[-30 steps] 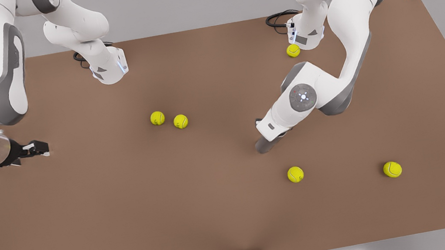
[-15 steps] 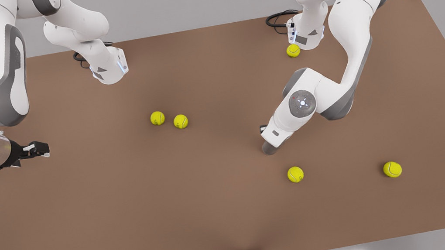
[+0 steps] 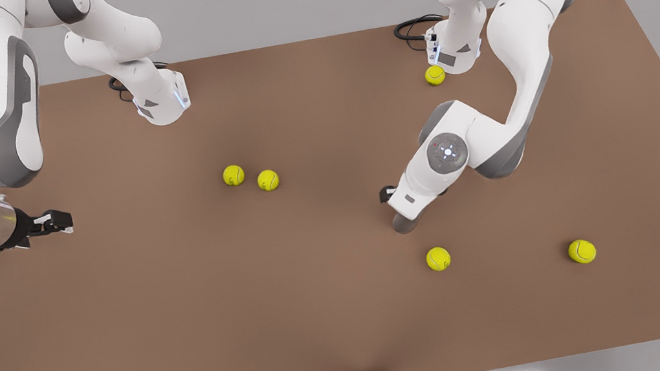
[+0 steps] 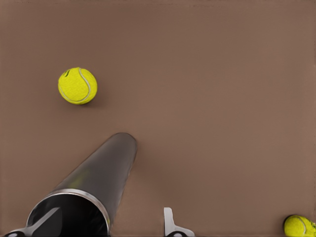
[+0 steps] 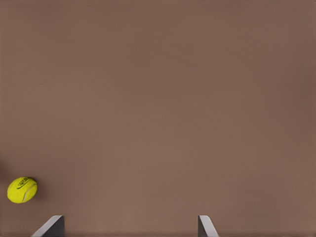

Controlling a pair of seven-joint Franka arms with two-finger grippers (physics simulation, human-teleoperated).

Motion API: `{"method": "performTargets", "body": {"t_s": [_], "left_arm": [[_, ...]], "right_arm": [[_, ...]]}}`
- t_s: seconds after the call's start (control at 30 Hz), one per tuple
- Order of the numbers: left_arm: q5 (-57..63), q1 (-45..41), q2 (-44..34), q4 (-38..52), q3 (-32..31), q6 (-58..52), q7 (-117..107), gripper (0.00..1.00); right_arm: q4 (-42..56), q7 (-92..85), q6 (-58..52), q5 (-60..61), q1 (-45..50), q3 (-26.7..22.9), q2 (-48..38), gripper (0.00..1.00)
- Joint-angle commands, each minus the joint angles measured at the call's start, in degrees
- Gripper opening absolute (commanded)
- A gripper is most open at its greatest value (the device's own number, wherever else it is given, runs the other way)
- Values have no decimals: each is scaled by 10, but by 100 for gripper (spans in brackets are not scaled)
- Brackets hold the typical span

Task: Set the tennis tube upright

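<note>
The tennis tube (image 4: 101, 170) is a dark grey cylinder with a silvery rim. It leans steeply, open end up and far end on the brown table. In the front view only its lower end (image 3: 402, 223) shows under my left arm's hand (image 3: 414, 191), at the front view's right of centre. My left gripper (image 4: 106, 228) is open, with one finger (image 4: 45, 221) inside the tube's mouth and the other finger (image 4: 170, 224) outside it. My right gripper (image 3: 57, 221) waits open and empty near the table's edge on the front view's left, also seen as the right gripper (image 5: 128, 229).
Yellow tennis balls lie around: two (image 3: 233, 175) (image 3: 268, 180) mid-table, one (image 3: 438, 259) just in front of the tube, one (image 3: 582, 251) farther right, one (image 3: 434, 75) by the far arm base. A ball (image 4: 77, 85) lies beyond the tube.
My left arm's hand has shifted a little toward the front view's right and the tube under it has tipped steeper, showing shorter. The right arm has stayed still.
</note>
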Motion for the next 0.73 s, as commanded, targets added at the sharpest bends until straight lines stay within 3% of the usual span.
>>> {"method": "performTargets", "body": {"t_s": [0.0, 0.13, 0.23, 0.33, 0.37, 0.4, 0.43, 0.7], "left_arm": [[-1, 0, -1, 12, -3, -34, -26, 100], [2, -1, -1, 60, -13, -106, -25, 100], [8, 1, -1, 218, -29, -300, -25, 100], [45, 56, -9, 283, -26, -343, 8, 100], [26, 36, -64, 260, 69, -341, 171, 100], [-79, -53, -170, 155, 278, -287, 307, 100], [-153, -122, -244, 38, 410, -206, 352, 100], [-166, -126, -216, 71, 410, -239, 353, 100]], "right_arm": [[1, 0, 0, 0, 0, 0, 0, 100], [9, 0, -1, 6, 0, 0, -1, 100], [10, 0, -1, 3, 0, 0, 0, 100], [12, 0, -1, 1, 0, 0, 2, 100], [13, 0, -1, 0, 0, 1, 2, 100], [13, 0, -1, 0, 1, 0, 3, 100], [13, 0, -1, 0, 2, 1, 3, 100], [13, 0, -1, -1, 3, 1, 4, 100]]}}
